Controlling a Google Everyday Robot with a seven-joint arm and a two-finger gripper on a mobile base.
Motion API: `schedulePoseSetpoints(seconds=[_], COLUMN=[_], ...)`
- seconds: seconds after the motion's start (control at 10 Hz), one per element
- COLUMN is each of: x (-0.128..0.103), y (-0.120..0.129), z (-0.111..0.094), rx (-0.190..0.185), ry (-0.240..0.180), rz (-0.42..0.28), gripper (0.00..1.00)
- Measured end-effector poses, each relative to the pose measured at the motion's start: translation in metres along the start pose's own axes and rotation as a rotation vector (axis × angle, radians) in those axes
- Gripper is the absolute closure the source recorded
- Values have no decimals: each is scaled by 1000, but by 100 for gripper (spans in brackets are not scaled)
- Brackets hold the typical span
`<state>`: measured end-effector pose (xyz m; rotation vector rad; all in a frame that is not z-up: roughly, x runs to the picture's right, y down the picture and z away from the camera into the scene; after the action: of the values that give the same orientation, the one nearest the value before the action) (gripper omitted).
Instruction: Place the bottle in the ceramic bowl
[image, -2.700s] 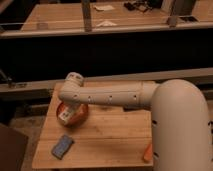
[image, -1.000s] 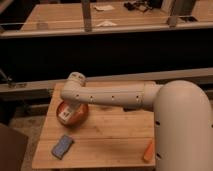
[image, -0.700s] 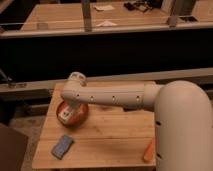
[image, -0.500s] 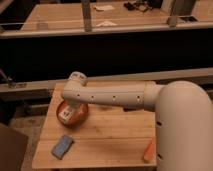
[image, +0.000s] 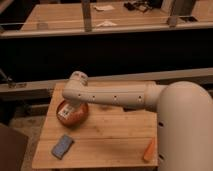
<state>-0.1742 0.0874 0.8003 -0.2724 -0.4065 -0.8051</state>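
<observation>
Gripper directly over the bowl

The white part of the gripper, flecked with dark marks, is over the round, shallow, glossy orange-brown ceramic bowl (image: 82, 116), toward the bowl's left side. The gripper (image: 69, 106) hangs just above the bowl at the end of the smooth white tubular arm (image: 115, 95), which reaches in from the right over the planked wooden table (image: 115, 135). The arm's rounded end covers most of the gripper, which is partly open, so I cannot tell whether it is holding the bottle. A flat blue rectangular block (image: 62, 146) lies near the table's front left (well clear of the bowl), and an orange tapered carrot-like piece (image: 149, 149) lies at the front right.
</observation>
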Motion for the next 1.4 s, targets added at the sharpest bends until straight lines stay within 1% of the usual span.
schedulePoseSetpoints(seconds=[0.1,0.2,0.3,0.4,0.5,0.6,0.8,0.9,1.4], x=[1,1,1,2,3,3,5,5,6], y=[0,0,0,-1,-1,-1,-1,-1,-1], z=[-1,-2,-2,-3,-4,-5,-6,-7,-8], rx=[1,2,2,3,4,4,5,6,8], ry=[-1,-1,-1,-2,-3,-5,-6,-9,-15], rz=[0,0,-1,0,1,1,2,1,1], gripper=[51,43,33,26,25,30,46,51,52])
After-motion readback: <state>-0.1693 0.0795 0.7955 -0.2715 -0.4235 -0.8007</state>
